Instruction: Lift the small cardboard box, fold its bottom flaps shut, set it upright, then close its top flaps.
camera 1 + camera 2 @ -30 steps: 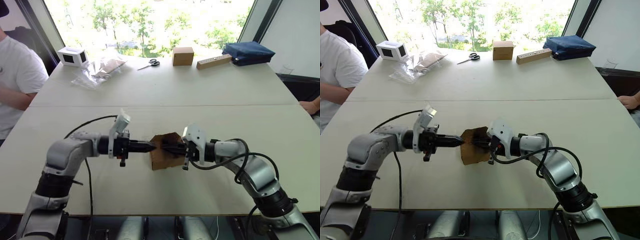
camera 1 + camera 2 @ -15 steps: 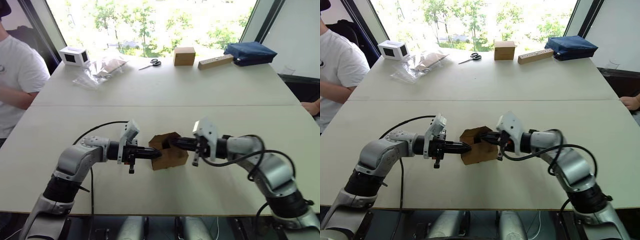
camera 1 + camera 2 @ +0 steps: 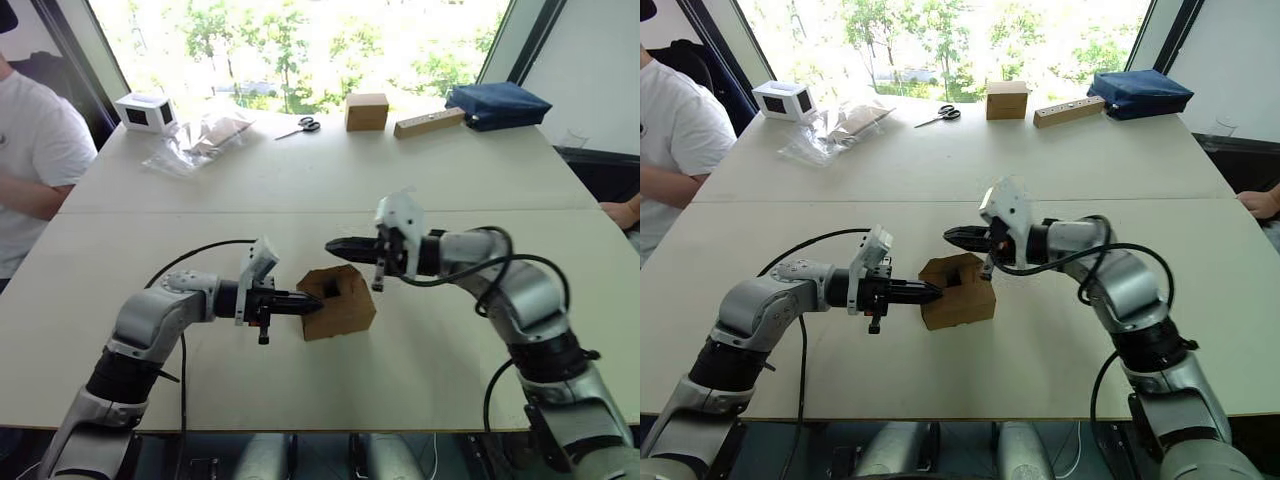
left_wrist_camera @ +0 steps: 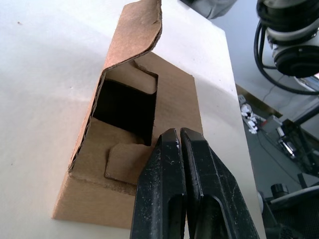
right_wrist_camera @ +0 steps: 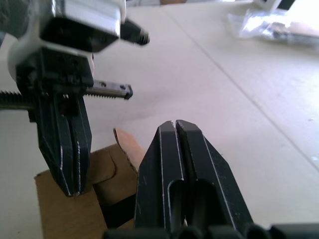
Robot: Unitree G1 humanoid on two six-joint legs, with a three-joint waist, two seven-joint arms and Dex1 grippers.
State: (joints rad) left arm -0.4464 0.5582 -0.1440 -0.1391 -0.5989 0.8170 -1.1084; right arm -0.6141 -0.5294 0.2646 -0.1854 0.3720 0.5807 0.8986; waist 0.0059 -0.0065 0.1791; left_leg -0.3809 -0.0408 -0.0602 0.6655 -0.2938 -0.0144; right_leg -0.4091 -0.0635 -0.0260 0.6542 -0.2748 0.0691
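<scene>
Left eye view: nearest us, the small cardboard box point(image 3: 338, 302) sits on the bench point(image 3: 330, 180), its upper end part open with the flaps point(image 4: 130, 79) folded loosely over a dark gap. Our left tool point(image 3: 318, 304), fingers pressed together, touches the box's left side. Our right tool point(image 3: 331, 244), fingers also together and empty, hovers just above and behind the box. Far across the bench we note a closed brown cube box point(image 3: 366, 112), scissors point(image 3: 300, 127) and a plastic bag point(image 3: 195, 138); a person in white point(image 3: 30, 160) sits at left.
</scene>
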